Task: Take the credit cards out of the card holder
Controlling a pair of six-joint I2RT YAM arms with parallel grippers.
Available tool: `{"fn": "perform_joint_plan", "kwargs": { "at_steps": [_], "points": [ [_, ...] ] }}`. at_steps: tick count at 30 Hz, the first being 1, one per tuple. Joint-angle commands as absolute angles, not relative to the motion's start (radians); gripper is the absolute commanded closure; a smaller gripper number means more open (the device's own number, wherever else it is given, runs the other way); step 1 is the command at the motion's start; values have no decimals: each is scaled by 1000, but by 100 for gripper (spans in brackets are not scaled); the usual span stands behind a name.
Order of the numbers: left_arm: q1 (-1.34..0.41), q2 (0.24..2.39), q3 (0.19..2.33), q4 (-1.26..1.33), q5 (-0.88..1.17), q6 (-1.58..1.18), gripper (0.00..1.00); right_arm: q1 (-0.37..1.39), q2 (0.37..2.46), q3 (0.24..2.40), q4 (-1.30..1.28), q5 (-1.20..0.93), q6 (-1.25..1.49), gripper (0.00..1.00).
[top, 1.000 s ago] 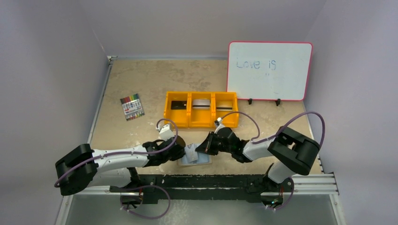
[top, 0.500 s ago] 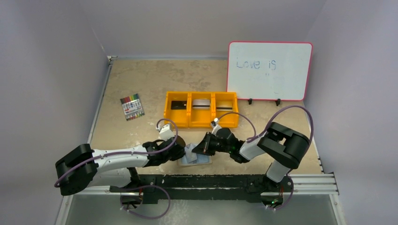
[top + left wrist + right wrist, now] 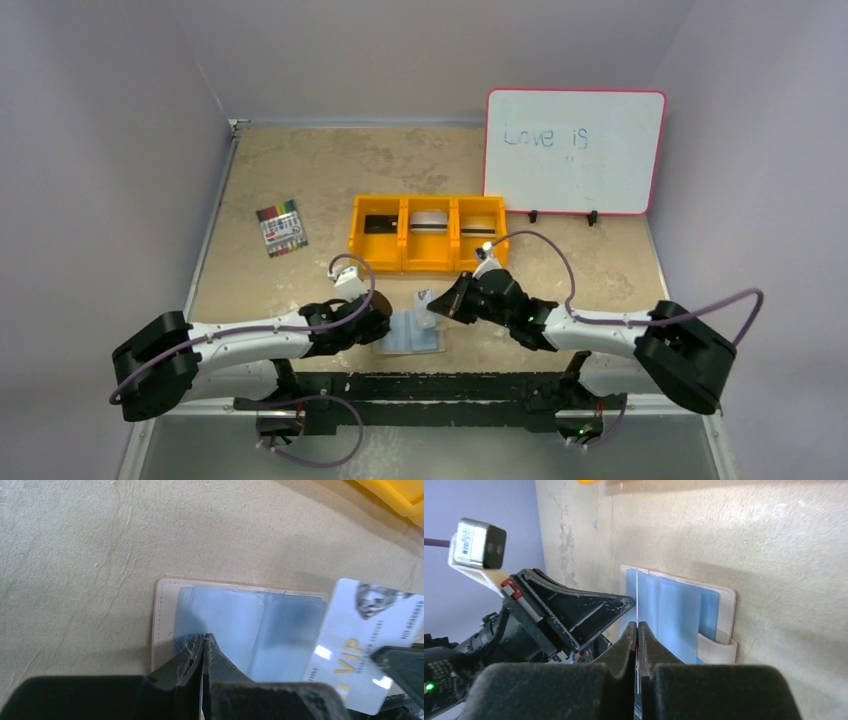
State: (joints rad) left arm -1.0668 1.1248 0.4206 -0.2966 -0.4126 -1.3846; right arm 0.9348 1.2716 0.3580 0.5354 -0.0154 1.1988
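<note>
The card holder (image 3: 412, 336) lies open and flat near the table's front edge, light blue panels up with a pale beige rim. It also shows in the left wrist view (image 3: 235, 625) and the right wrist view (image 3: 679, 615). My left gripper (image 3: 378, 322) is shut, its tips (image 3: 205, 637) pressing on the holder's left panel. My right gripper (image 3: 434, 303) is shut on a white VIP card (image 3: 350, 650), held just above the holder's right side and clear of its pockets. In the right wrist view the card (image 3: 637, 595) shows edge-on between the shut jaws.
An orange three-compartment tray (image 3: 402, 240) stands behind the holder with a card in each compartment. A pack of coloured markers (image 3: 282, 229) lies at the left. A whiteboard (image 3: 573, 151) stands at the back right.
My right gripper has lifted the white card up and away from the holder, and the right arm's elbow has swung out to the right. The left gripper has stayed on the holder.
</note>
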Motion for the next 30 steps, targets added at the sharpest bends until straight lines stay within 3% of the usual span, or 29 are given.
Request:
{"fn": "perform_joint_plan", "kwargs": {
  "at_steps": [1, 9, 15, 19, 30],
  "points": [
    [-1065, 1095, 434, -335, -434, -1347, 98, 930, 1138, 378, 403, 93, 1087, 100],
    [-1066, 906, 528, -431, -534, -1260, 66, 930, 942, 373, 422, 143, 820, 100],
    [-1066, 837, 589, -445, -545, -1159, 63, 931, 915, 362, 536, 46, 563, 100],
    [-1066, 823, 626, -388, -496, -1063, 63, 931, 930, 376, 573, -127, 429, 100],
    [-1066, 740, 688, -292, -370, -667, 61, 931, 955, 484, 410, -396, 170, 100]
  ]
}}
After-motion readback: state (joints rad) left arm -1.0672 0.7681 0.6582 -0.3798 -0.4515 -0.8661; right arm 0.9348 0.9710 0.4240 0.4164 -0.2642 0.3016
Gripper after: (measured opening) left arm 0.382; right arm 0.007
